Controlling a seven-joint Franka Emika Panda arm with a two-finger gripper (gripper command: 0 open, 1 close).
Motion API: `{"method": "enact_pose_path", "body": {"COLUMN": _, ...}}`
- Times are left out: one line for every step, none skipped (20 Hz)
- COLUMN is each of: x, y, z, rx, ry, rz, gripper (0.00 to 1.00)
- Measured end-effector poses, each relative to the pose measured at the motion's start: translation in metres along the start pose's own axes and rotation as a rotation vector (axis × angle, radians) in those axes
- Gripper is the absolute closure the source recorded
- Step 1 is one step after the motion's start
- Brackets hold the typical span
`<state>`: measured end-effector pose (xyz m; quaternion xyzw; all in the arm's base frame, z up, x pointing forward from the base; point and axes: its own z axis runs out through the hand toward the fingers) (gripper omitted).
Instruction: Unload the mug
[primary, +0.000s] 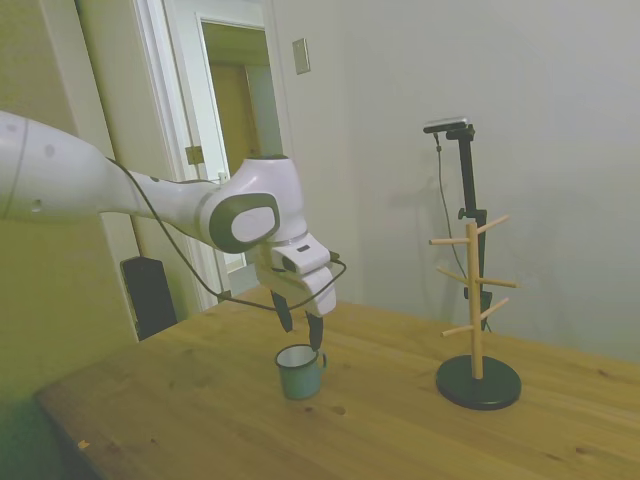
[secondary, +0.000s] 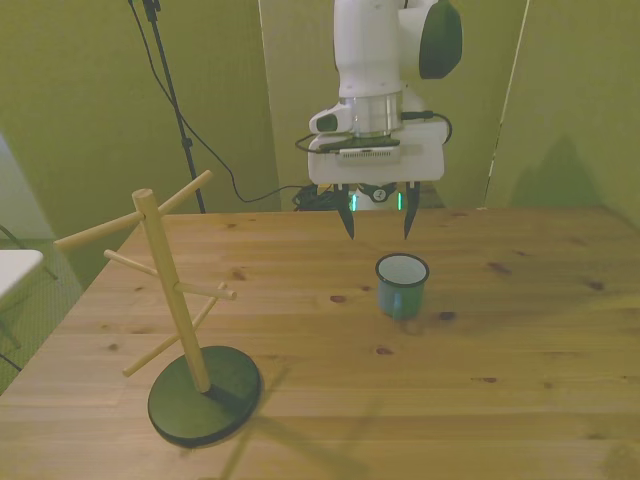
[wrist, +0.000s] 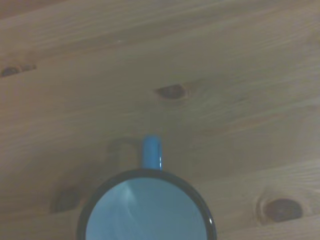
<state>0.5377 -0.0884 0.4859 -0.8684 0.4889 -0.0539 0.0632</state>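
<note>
Mug (secondary: 402, 285) stands alone on the worktop (secondary: 520, 360), off the wooden rack (secondary: 170, 290), with the spread, empty tool (secondary: 378, 232) above it, so unloading looks done.

- A plain indoor room used as a robot test set-up, more lab or office than kitchen; bare pale walls (primary: 400, 120) carry only a small wall plate (primary: 301, 56)
- A white-framed open doorway (primary: 235, 100) leads to a further wooden door
- A white jointed robot arm (primary: 150, 195) reaches over a knotty pine-plank table (secondary: 520, 340); a bare wooden peg mug tree on a round black base (secondary: 190, 330) stands on it
- Black cables (secondary: 215, 150) trail along the wall behind the table
</note>
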Motion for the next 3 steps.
{"method": "enact_pose_path", "body": {"x": -0.007, "y": 0.002, "z": -0.007, "rx": 0.006, "ry": 0.008, "rz": -0.014, "gripper": 0.00}}
{"method": "enact_pose_path", "body": {"x": -0.013, "y": 0.004, "z": -0.014, "rx": 0.014, "ry": 0.014, "rz": -0.033, "gripper": 0.00}}
{"method": "enact_pose_path", "body": {"x": -0.020, "y": 0.005, "z": -0.019, "rx": 0.021, "ry": 0.019, "rz": -0.059, "gripper": 0.00}}
